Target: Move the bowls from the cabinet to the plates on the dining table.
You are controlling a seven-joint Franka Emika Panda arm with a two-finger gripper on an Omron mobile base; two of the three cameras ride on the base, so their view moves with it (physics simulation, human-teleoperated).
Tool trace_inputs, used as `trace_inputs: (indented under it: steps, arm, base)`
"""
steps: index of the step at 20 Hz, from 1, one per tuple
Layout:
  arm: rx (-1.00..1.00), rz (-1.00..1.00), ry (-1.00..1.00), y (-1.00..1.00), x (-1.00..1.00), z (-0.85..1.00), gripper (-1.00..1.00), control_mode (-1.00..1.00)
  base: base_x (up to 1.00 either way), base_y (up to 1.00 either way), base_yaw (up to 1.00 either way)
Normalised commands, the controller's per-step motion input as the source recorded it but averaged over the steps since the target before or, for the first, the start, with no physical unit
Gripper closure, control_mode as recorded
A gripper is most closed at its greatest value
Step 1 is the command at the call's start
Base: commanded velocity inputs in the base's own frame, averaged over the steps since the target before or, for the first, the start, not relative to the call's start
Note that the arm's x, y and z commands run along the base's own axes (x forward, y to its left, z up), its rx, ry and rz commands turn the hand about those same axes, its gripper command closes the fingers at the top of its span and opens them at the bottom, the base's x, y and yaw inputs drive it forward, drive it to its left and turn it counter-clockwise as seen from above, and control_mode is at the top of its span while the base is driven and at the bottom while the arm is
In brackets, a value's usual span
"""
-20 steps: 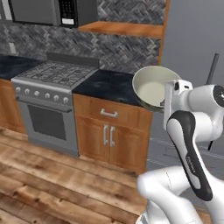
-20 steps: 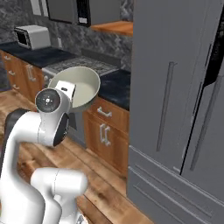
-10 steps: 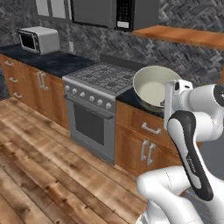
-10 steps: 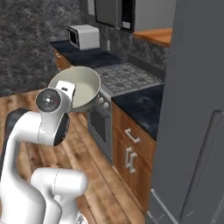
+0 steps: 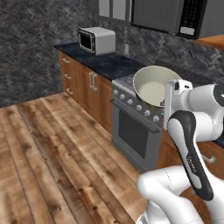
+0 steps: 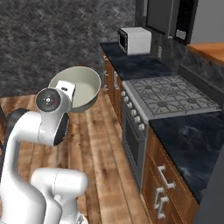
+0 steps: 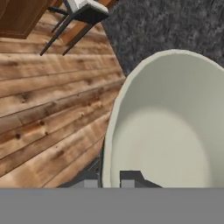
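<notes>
Wood plank flooring (image 5: 52,144) runs past a row of orange-brown lower cabinets (image 5: 85,85) topped by a dark desk (image 6: 135,65), where a white microwave (image 5: 97,40) stands near the far end. Beside the cabinets sits a grey stove (image 6: 168,94) with a gas cooktop, and a dark herringbone-tiled wall (image 6: 57,35) closes the room behind.

One cream bowl (image 5: 153,85) is held up in the air in front of the arm, tipped so its pale inside faces the cameras, well above the floor and clear of the desk. The end effector (image 7: 109,178) is clamped on the bowl's rim, one finger (image 7: 131,177) inside the wall and the other outside. Part of a chair (image 7: 81,15) stands on the floor beyond the bowl in the hand view.
</notes>
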Motion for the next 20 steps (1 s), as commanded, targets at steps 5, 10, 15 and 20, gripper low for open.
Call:
trace_inputs:
  steps: [5,10,15,20]
  arm:
    - [0.00,0.00,0.00,0.00,0.00,0.00,1.00,1.00]
    - [0.00,0.00,0.00,0.00,0.00,0.00,1.00,1.00]
    - [0.00,0.00,0.00,0.00,0.00,0.00,1.00,1.00]
    - [0.00,0.00,0.00,0.00,0.00,0.00,1.00,1.00]
  base:
    - [0.76,0.30,0.47]
    - [0.89,0.28,0.38]
    - [0.92,0.31,0.34]
    - [0.65,0.49,0.42]
